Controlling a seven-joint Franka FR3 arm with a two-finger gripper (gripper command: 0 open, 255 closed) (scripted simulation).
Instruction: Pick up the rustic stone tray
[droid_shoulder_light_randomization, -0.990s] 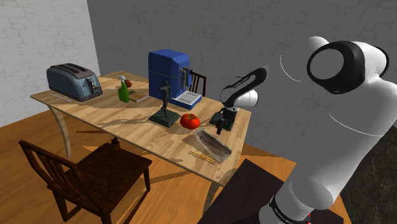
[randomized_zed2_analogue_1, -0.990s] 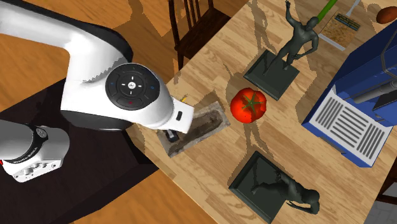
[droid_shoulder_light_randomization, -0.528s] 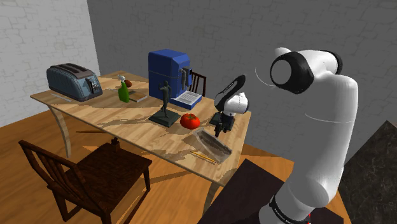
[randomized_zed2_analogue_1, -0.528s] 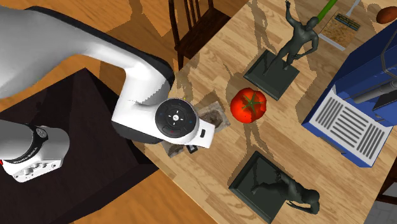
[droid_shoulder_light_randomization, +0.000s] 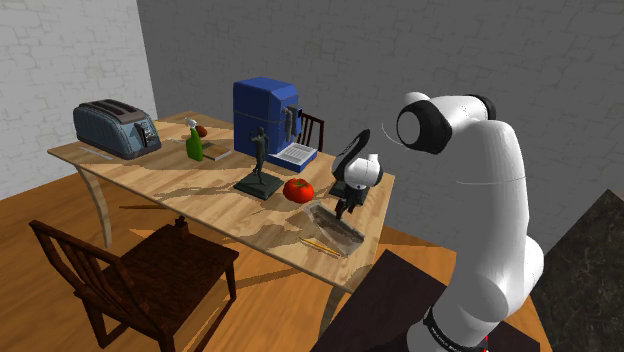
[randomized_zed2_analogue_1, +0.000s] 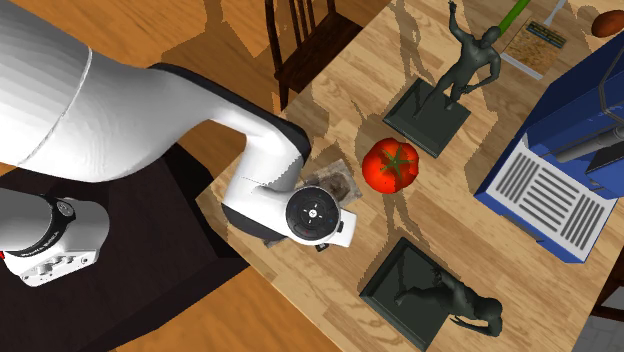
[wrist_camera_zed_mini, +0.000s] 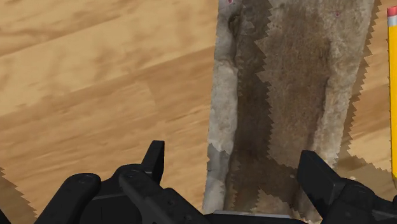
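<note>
Since a second ago the white arm (droid_shoulder_light_randomization: 490, 200) has leaned forward toward the table and folded down, and the hand (wrist_camera_zed_mini: 235, 167) has sunk lower over the stone tray (wrist_camera_zed_mini: 292, 102). Nothing on the tabletop (wrist_camera_zed_mini: 95, 83) has shifted. The arm's last links now point almost straight down, which reads as the closing stretch of a top-down approach rather than a lift.

The tabletop is pale wood in long, streaky planks. The tray lies on it near the corner closest to the stand, with a red tomato (randomized_zed2_analogue_1: 390, 163) near one end and a yellow pencil (wrist_camera_zed_mini: 392, 95) alongside one long side. As far as I can see it touches neither. It is a long, shallow trough with a rough, mottled grey-brown surface, a sunken floor and raised, uneven walls with a paler, chalky rim. That shape makes a long wall the likeliest part to pinch, since the full width looks broad for the jaws.

The hand is matt black and angular, and its fingers (wrist_camera_zed_mini: 318, 175) stand wide apart, holding nothing. They bracket one long wall of the tray, one finger over bare wood outside it and the other above the sunken floor. I judge this deliberate, set up to close across that wall. Whether the tips already touch stone I cannot tell. The pencil, slim with a reddish end, lies beyond the tray's other wall, clear of the fingers.
</note>
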